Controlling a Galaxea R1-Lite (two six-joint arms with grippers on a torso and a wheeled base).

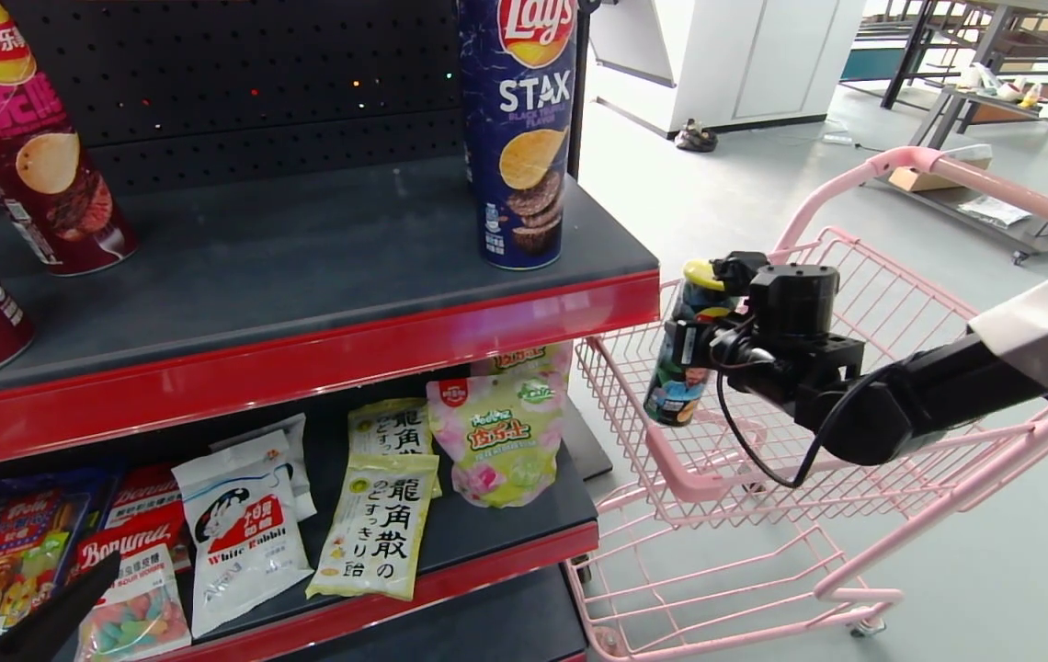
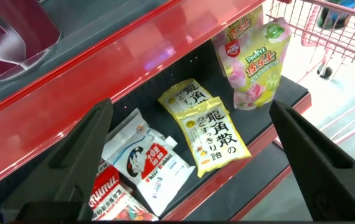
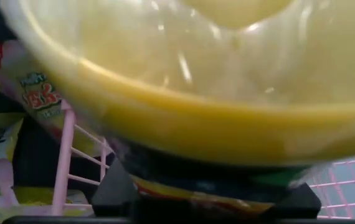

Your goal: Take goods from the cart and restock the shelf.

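My right gripper (image 1: 703, 345) is shut on a chip can (image 1: 685, 345) with a yellow lid (image 3: 227, 81), held upright above the pink cart (image 1: 818, 460), just right of the shelf's red edge (image 1: 303, 354). The lid sits close up against the right wrist camera, with a black finger (image 3: 112, 190) below it. My left gripper (image 2: 190, 162) is open, with its two dark fingers (image 2: 71, 168) spread wide in front of the lower shelf (image 2: 271, 134). In the head view a tip of the left gripper (image 1: 55, 616) shows at the bottom left.
The upper shelf holds a blue chip can (image 1: 519, 129) at its right end and dark red cans (image 1: 28, 138) at the left, with bare board between. Snack bags lie on the lower shelf: white (image 1: 244, 529), yellow (image 1: 381, 529), pink-green (image 1: 506, 437). Tables stand far right (image 1: 1020, 92).
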